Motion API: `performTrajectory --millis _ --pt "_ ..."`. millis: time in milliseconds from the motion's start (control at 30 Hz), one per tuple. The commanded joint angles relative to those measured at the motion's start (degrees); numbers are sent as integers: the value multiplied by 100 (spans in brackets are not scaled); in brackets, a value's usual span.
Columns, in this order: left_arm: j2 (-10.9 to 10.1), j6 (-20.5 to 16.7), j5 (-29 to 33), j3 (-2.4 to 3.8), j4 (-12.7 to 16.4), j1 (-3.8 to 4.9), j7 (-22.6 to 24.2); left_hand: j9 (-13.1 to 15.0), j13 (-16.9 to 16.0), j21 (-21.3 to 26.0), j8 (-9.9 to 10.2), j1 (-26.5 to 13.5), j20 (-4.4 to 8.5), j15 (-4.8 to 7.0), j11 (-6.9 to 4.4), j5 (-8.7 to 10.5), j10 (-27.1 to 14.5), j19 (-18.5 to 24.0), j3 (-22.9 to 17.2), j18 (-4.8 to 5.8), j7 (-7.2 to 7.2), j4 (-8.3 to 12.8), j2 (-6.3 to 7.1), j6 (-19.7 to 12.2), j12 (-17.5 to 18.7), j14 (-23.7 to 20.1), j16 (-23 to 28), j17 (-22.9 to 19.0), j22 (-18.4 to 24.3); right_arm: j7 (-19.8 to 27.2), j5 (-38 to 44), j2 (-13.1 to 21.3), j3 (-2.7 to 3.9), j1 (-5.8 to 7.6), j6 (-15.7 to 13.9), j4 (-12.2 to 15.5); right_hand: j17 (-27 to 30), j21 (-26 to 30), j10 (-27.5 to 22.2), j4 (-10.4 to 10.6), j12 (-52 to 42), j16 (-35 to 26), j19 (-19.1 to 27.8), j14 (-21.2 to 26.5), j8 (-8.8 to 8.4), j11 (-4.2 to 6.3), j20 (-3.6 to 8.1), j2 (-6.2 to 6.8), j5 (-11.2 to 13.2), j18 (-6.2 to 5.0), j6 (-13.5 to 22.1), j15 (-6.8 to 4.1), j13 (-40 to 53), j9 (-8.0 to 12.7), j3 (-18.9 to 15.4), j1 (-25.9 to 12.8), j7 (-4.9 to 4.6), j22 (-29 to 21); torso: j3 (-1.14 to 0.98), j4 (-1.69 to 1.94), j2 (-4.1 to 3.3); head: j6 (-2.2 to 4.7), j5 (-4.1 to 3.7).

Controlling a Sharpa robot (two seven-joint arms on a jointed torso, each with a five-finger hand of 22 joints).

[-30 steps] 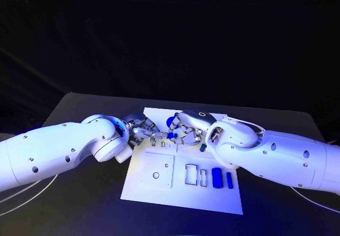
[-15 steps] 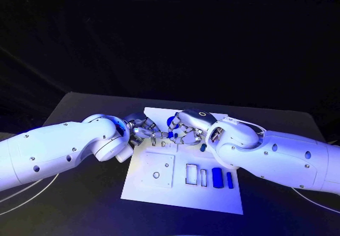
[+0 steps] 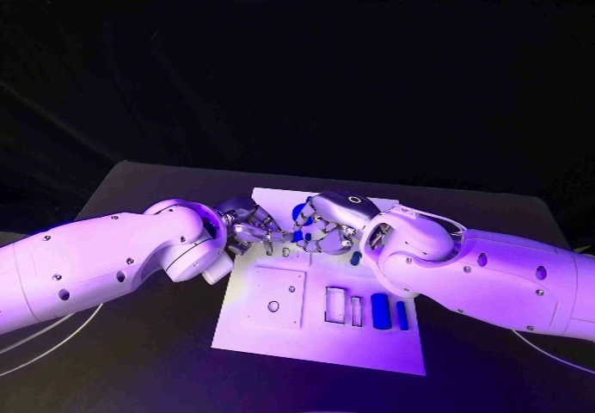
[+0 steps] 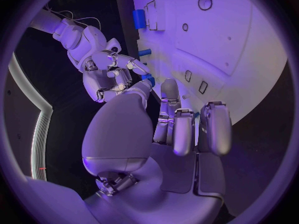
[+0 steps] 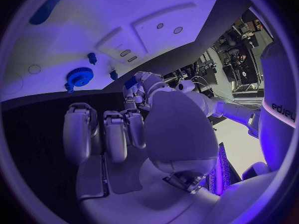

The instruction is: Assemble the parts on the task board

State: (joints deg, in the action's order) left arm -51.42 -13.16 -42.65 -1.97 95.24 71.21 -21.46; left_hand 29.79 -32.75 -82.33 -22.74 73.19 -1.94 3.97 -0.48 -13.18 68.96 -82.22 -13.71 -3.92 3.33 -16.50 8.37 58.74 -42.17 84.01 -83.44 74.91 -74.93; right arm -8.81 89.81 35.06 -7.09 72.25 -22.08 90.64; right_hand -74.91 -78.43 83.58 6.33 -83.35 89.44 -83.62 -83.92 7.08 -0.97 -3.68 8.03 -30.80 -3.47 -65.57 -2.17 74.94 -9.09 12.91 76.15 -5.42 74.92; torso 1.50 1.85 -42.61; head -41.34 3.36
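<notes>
Task board (image 3: 316, 331) lies in the middle of the tabletop (image 3: 149, 185), with both hands meeting over its far half. Left hand (image 3: 252, 227) and right hand (image 3: 325, 229) face each other fingertip to fingertip around a small blue part (image 3: 297, 234); which hand pinches it cannot be told. Compared with a second ago, neither hand has moved noticeably, so the part is probably being passed or regripped, not yet inserted. Two blue bars (image 3: 379, 311) lie on the board's near right, and a blue gear (image 5: 79, 77) near its far edge.
</notes>
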Motion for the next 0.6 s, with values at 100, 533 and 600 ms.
performTrajectory --millis 100,533,600 --pt "15 89 1 2 -4 -1 -9 -10 13 -40 -26 93 16 25 -46 -12 10 -41 -57 100 -19 6 12 -12 -12 386 -25 803 -203 33 72 3 9 1 -78 64 -1362 -34 99 -5 -26 -16 -77 -571 24 1 -4 -38 -37 89 -53 -50 810 -8 41 -8 4 911 0 2 -1 1 5" --pt "21 87 1 2 -17 -1 -15 -15 22 -54 -39 151 18 27 -48 -11 12 -53 -90 105 -21 11 27 -13 -7 390 -37 814 -228 20 96 29 28 1 -137 195 -1364 -48 107 -13 -34 -15 -84 -572 28 6 -1 -35 -40 92 -59 -54 820 -12 53 1 9 919 0 3 -1 0 13" --pt "22 84 1 2 -21 -1 -14 -15 22 -54 -39 151 18 27 -48 -11 12 -53 -90 105 -21 11 27 -13 -7 390 -37 814 -228 19 97 32 30 1 -135 216 -1364 -48 107 -13 -34 -15 -84 -572 28 6 -1 -35 -40 92 -59 -54 820 -12 53 1 9 919 1 -1 0 -1 17"
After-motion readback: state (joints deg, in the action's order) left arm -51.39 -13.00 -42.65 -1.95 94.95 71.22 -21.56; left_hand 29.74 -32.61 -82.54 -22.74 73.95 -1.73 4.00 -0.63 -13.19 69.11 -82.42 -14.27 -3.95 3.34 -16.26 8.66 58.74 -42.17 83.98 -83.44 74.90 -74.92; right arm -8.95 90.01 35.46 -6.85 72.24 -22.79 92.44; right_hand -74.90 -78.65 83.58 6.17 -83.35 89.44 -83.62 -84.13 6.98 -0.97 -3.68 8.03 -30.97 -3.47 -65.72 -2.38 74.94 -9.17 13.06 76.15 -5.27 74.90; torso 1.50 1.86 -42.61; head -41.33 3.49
